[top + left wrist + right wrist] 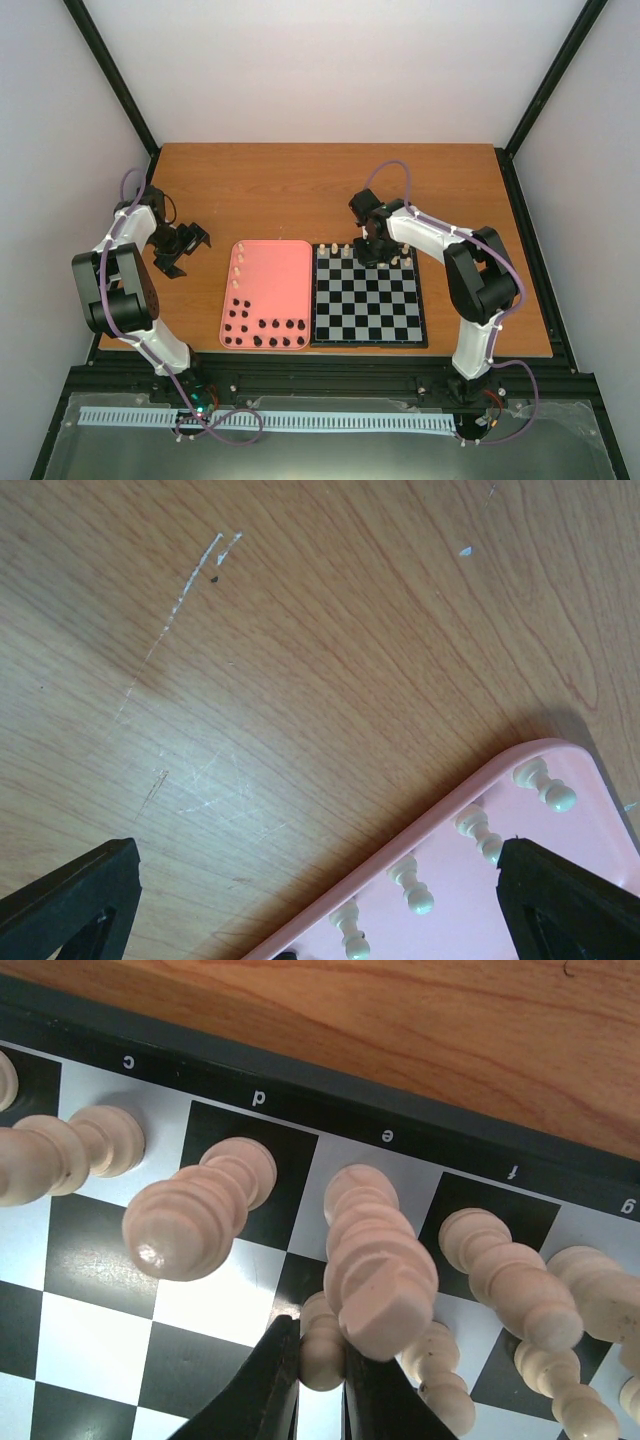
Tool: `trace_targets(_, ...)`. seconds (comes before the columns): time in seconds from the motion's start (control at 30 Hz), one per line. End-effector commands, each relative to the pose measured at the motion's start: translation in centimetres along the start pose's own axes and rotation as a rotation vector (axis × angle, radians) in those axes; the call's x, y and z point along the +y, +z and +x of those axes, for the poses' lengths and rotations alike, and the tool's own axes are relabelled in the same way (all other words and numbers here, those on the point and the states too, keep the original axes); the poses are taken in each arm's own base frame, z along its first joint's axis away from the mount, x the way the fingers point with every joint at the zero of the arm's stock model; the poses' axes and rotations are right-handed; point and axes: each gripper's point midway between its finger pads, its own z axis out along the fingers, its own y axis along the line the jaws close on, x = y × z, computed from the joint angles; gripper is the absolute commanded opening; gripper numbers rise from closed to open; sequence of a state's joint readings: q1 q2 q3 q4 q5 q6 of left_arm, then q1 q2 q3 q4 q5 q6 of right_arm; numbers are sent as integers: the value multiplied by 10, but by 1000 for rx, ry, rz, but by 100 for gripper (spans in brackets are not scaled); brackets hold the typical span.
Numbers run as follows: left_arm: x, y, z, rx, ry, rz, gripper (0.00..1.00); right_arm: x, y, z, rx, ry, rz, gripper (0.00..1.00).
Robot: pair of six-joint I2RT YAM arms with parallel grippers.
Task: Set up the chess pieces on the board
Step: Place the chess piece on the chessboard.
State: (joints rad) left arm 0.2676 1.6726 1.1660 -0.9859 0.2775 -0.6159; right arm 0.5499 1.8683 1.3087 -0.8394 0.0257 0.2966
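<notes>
While the left tool (318,865) gapes empty, the right tool (321,1365) pinches a pawn (320,1325) amid crowding cream pieces (190,1222).

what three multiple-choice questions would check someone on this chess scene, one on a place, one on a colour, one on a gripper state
1. In the top view, where is the pink tray relative to the board?
A. directly to its left
B. beyond its far edge
C. lying on top of it

2. What colour are the pieces lined up along the tray's near edge?
A. cream
B. black
C. red

3. How is the left gripper?
A. shut on a cream piece
B. open over the board
C. open over bare table beside the tray

Answers:
1 A: the tray and the board lie side by side, with the tray on the left.
2 B: the near row on the tray is dark, and the cream pieces run along its left edge.
3 C: the left wrist view shows the fingers spread wide over wood, with only the tray's corner in view.
</notes>
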Motion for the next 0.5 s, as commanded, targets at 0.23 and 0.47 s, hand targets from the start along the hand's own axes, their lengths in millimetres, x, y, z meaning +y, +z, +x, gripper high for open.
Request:
trace_targets(0.23,-8,-3,-7,-12,19,22,100,-3,-1,-8,-15,5,3,18)
trace_targets(0.47,-8,-4,-7,-14,19,25,100,4,-20,-15,-63,-8,-46,29)
